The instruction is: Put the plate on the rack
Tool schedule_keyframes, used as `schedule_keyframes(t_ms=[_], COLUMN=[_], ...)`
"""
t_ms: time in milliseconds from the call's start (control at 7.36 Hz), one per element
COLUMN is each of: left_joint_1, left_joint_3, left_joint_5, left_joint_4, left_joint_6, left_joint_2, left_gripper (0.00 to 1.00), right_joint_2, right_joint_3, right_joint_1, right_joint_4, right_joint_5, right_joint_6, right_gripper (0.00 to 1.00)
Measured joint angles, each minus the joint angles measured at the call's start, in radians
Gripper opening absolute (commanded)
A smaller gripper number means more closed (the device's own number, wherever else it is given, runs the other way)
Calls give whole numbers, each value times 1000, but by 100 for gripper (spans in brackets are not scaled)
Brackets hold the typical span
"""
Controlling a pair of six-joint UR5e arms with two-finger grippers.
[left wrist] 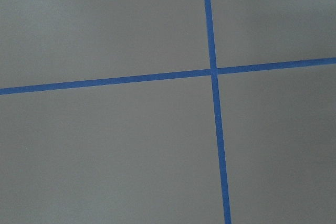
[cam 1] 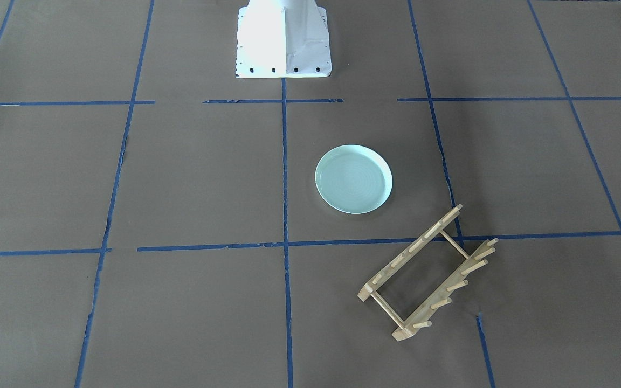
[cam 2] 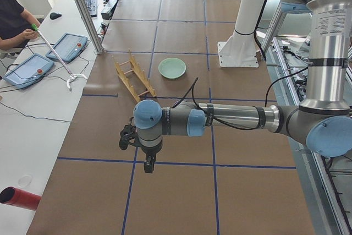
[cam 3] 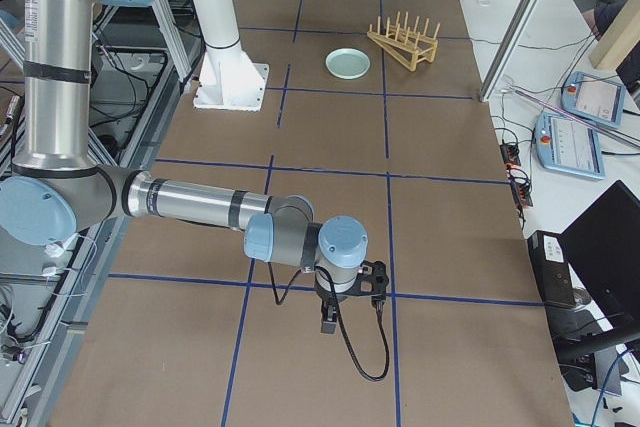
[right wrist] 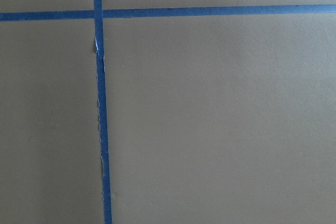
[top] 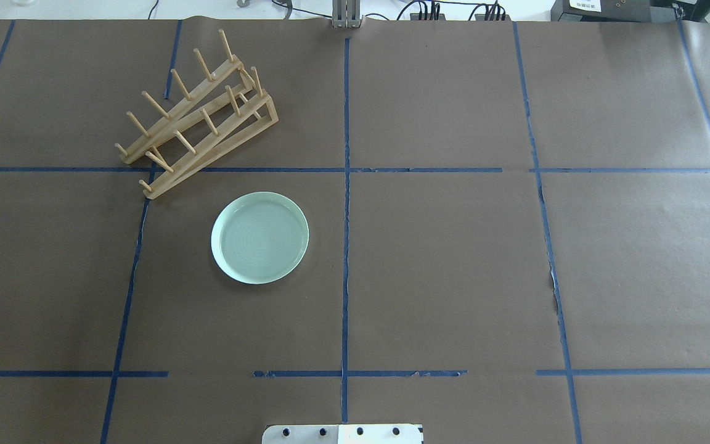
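The pale mint-green plate (cam 1: pixel 353 179) lies flat on the brown paper, a little left of the table's middle line in the overhead view (top: pixel 260 237). The light-wood rack (cam 1: pixel 412 250) stands just beyond it on the robot's far left (top: pixel 213 145), set at an angle, with nothing in it. Both arms hang over the table ends, far from both things. My left gripper (cam 2: pixel 148 164) and my right gripper (cam 3: pixel 327 322) point down over blue tape lines. I cannot tell whether either is open or shut. The wrist views show only paper and tape.
The white robot pedestal (cam 1: pixel 283 40) stands at the near middle edge (top: pixel 342 433). Beyond the table's far edge a side bench holds tablets (cam 2: pixel 27 70), a red cylinder (cam 2: pixel 19 197) and an operator's arm. A metal post (cam 2: pixel 82 9) stands by the rack's corner.
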Motion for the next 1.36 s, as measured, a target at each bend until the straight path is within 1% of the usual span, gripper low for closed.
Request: schedule_keyframes(t_ms=[136, 272, 408, 544, 680, 816, 1087, 1223, 1359], left_joint_1=[33, 83, 141, 213, 285, 366, 532, 630, 731], left_joint_3=[-2, -22, -66, -127, -182, -215, -218, -194, -157], left_joint_5=[-17, -52, -75, -86, -90, -91, -72, -12, 78], left_joint_4=[-22, -34, -42, -50, -54, -55, -51, -48, -46], left_joint_6=[-12, -68, -181, -341, -521, -724, -1094, -1246, -1358], left_joint_2=[-5, -14, -29, -55, -103, -187, -385, -477, -555], left_gripper=[100, 100, 100, 100, 100, 100, 100, 100, 100], right_joint_2=[0, 0, 0, 0, 0, 0, 0, 0, 0], right_joint_3=[0, 0, 0, 1, 1, 1, 1, 1, 1], right_joint_1=[0, 0, 0, 0, 0, 0, 0, 0, 0], right_joint_4=[0, 0, 0, 0, 0, 0, 0, 0, 0], right_joint_5=[0, 0, 0, 0, 0, 0, 0, 0, 0], right_joint_6=[0, 0, 0, 0, 0, 0, 0, 0, 0], right_gripper=[100, 100, 100, 100, 100, 100, 100, 100, 100])
